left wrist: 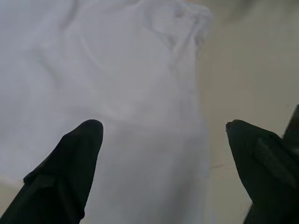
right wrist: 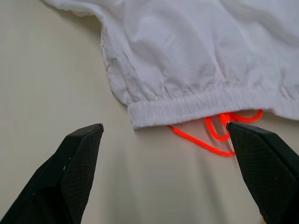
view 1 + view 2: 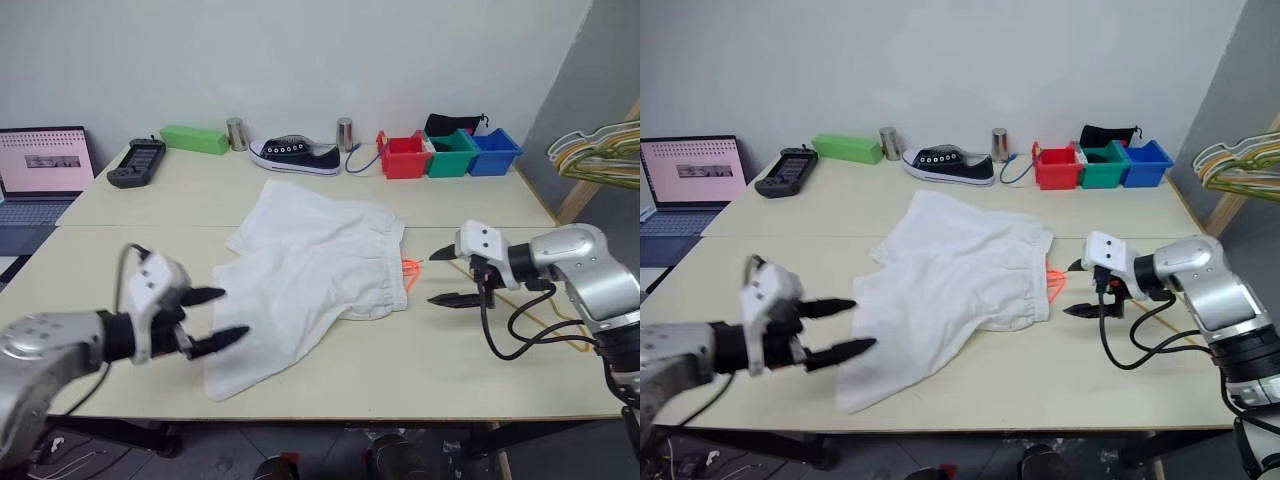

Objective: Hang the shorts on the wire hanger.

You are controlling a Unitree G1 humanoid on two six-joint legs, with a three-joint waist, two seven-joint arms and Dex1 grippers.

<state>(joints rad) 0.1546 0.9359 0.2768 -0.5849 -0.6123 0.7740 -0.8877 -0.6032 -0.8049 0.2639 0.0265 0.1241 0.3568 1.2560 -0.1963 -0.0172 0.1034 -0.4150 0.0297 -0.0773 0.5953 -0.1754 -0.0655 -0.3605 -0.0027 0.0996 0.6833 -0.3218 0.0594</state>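
Pale worktop (image 3: 480, 370) is carrying the shorts (image 3: 310, 280) mid-frame. Both fingers, left gripper (image 3: 228, 318) and right gripper (image 3: 442, 277), are gaping wide, holding nothing. Pinching the waistband should work best.

The two head views look forward and down from above the near edge of the worktop (image 3: 470, 370) towards the wall at its far edge, and share almost the whole surface. The left wrist view looks close along the left pincer (image 1: 163, 135) onto the shorts (image 1: 117, 70). The right wrist view looks close along the right pincer (image 2: 163, 135) at their waistband.
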